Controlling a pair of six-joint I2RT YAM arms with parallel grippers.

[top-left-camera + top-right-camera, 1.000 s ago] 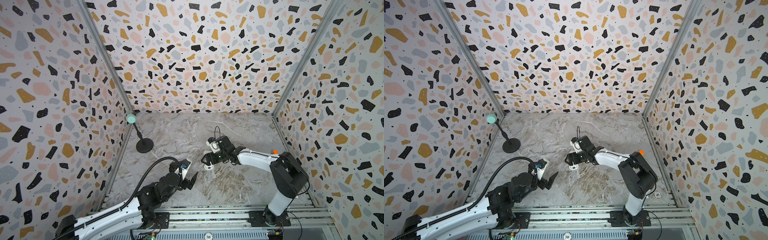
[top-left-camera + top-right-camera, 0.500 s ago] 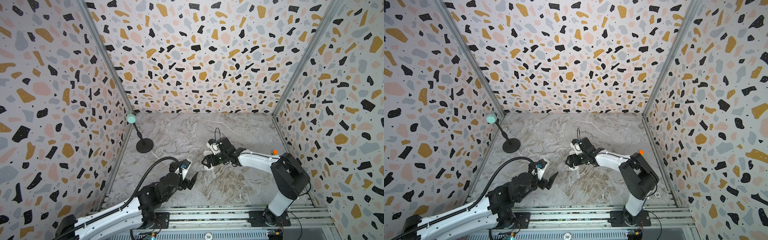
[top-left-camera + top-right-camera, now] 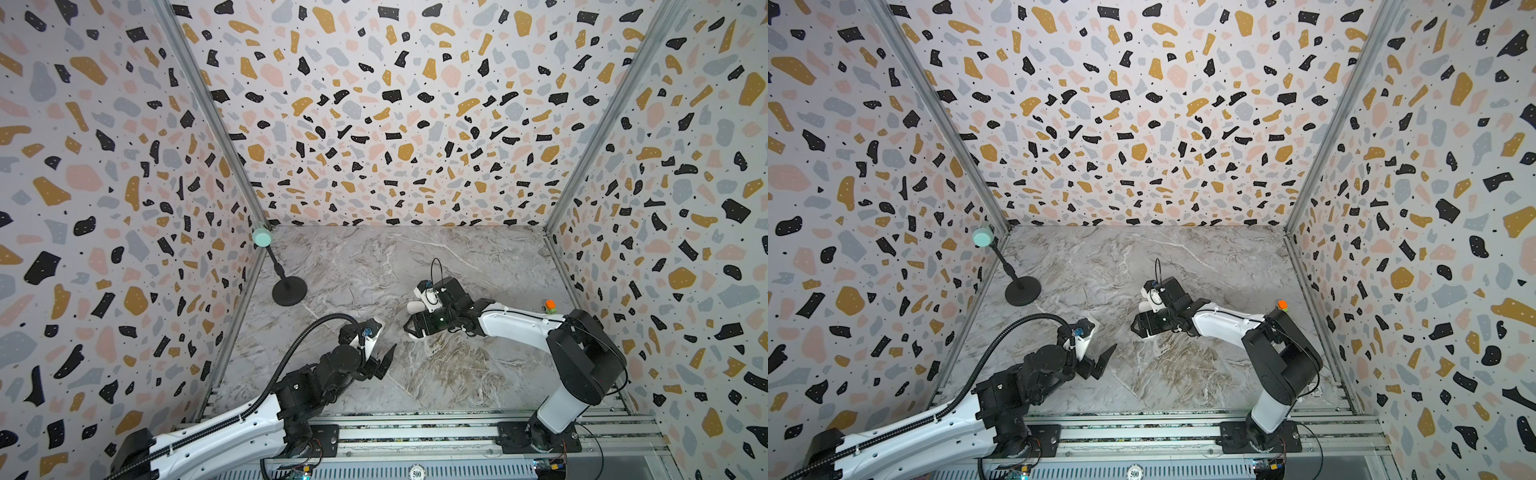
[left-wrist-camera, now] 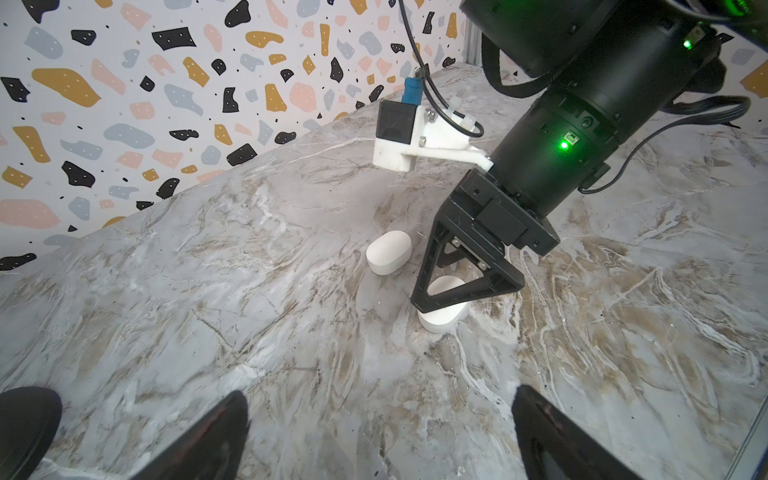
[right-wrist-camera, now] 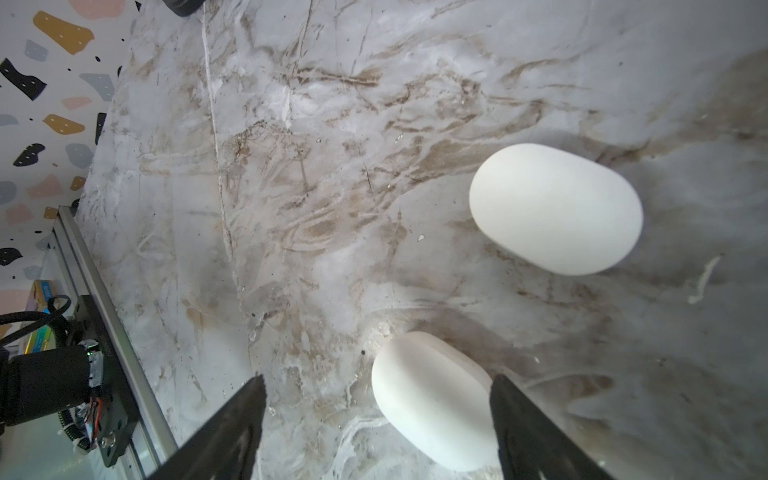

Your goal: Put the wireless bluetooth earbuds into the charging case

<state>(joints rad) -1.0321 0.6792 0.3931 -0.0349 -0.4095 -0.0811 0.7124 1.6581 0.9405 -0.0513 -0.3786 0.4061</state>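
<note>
One charging case (image 5: 432, 399) btwn wide fingers (image 5: 224, 436) of R gripper (image 5: 378, 384); 2nd charging case (image 5: 556, 209) just beside; L gripper (image 4: 380, 399) also wide, well apart.

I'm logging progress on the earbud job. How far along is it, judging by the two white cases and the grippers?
Done: nothing certain. The near case and the far case both lie closed. No earbuds show, so whether they are inside cannot be told. In hand: the right gripper stands open astride the near case, unclamped. The left gripper hangs open, empty. Left: grip and open a case.
</note>
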